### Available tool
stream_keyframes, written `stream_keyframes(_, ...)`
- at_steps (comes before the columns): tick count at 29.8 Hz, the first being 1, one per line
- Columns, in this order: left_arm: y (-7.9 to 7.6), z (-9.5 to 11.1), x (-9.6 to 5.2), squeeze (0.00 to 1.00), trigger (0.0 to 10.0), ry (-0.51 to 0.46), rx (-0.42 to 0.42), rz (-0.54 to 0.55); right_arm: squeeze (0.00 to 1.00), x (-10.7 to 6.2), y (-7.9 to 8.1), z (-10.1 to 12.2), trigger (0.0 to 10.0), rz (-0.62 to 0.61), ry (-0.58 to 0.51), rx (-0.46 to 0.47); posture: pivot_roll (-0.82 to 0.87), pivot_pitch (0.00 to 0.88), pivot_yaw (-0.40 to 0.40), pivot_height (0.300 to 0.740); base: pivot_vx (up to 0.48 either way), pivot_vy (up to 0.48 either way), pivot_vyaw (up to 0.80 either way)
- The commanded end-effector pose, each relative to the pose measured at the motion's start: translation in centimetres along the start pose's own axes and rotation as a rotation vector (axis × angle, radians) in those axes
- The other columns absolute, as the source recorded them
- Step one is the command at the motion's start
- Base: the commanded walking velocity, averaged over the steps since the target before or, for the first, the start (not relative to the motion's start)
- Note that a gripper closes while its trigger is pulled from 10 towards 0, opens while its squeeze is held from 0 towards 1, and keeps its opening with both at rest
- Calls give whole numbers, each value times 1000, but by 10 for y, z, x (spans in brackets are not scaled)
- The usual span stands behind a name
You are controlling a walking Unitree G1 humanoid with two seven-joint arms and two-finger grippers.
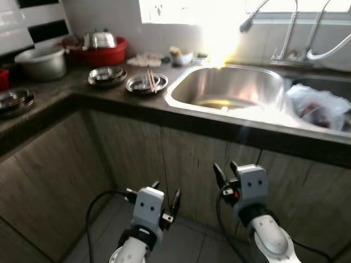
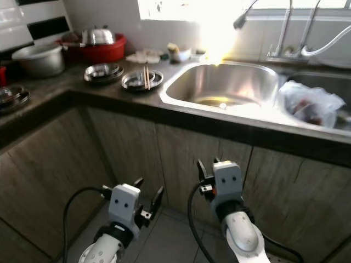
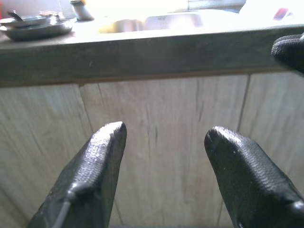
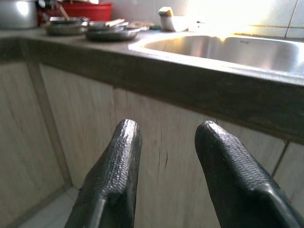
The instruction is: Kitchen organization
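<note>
Left gripper: 6 o'clock, below counter, fingers apart, empty
Right gripper: fingers apart, facing cabinet doors
Sink: 12 o'clock
Steel plates: 10 o'clock, chopsticks across one

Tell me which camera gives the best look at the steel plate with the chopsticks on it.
The left eye view: it looks down on the steel plate, showing its whole rim and the chopsticks lying across it, left of the sink. The right eye view shows the same. The right wrist view catches it edge-on; the left wrist view shows stacked dishes at one corner.
</note>
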State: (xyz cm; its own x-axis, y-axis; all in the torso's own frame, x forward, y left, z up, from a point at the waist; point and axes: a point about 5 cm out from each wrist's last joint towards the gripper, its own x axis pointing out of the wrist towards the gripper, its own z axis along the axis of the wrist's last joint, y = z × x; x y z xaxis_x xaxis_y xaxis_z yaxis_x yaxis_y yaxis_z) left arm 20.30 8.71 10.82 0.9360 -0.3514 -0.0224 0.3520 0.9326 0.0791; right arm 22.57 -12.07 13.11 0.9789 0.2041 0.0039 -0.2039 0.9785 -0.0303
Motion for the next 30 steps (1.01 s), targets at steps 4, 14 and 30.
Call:
stream_keyframes(4,5,-2,-2,0,10000,16,-5,30,0,-2,8,-5,10000,25,25,11,10,0,-5,740,-64,0,0)
stream_keyframes(14,5,-3,-2,0,10000,26,-2,28,0,-2,4,-8,10000,23,31,-1,10,0,-7,740,0,0,0)
stream_keyframes(30,4,-4,-3,0,10000,27,3,25,0,0,6,-6,10000,53,6,-27,10,0,-4,740,0,0,784)
